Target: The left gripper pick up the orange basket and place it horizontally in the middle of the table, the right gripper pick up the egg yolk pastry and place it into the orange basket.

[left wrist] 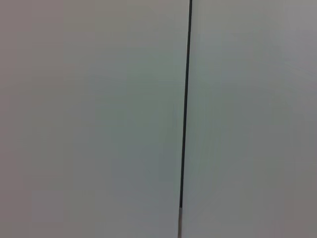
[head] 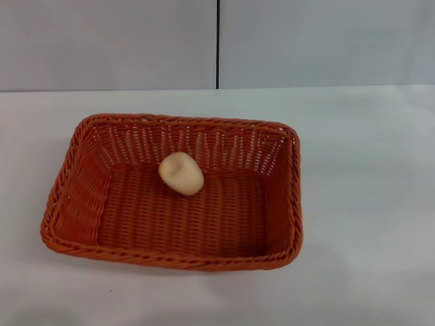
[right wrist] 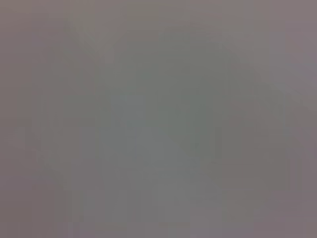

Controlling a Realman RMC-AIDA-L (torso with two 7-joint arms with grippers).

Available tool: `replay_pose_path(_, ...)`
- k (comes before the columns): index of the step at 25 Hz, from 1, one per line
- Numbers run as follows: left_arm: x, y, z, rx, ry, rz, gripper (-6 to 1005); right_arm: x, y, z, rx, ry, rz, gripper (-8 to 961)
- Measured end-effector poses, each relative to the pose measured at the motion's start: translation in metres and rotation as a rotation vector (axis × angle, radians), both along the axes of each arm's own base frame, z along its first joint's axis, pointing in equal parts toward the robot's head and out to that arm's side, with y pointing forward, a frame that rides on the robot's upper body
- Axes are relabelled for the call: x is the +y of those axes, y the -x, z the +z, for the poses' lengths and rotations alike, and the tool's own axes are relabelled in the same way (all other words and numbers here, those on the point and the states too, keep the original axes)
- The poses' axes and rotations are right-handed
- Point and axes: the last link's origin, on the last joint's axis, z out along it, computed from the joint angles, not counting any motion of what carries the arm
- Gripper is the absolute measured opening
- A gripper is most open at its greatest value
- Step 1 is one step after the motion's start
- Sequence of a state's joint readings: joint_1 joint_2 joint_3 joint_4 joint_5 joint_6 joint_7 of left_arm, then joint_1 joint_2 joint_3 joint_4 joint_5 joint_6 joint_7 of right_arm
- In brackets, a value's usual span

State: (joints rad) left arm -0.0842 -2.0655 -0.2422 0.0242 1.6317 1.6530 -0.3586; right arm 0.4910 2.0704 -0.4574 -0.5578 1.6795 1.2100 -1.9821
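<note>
The orange basket lies flat on the white table, its long side running left to right, a little left of the table's middle. Inside it, near the far wall, rests the egg yolk pastry, showing its pale cream underside. Neither gripper appears in the head view. The left wrist view holds only a grey wall with a dark vertical seam. A plain grey surface fills the right wrist view.
A grey wall with a dark vertical seam rises behind the table's far edge. Bare white tabletop surrounds the basket on every side, widest to the right.
</note>
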Motion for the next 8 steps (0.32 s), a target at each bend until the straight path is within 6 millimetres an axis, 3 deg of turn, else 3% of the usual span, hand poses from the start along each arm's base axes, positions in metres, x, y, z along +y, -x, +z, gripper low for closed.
replay_pose_path(8, 0.004, -0.001, -0.009, -0.003, 0.041, 0.008, 677, 0.008, 0.007, -0.013, -0.035, 0.037, 0.01, 574)
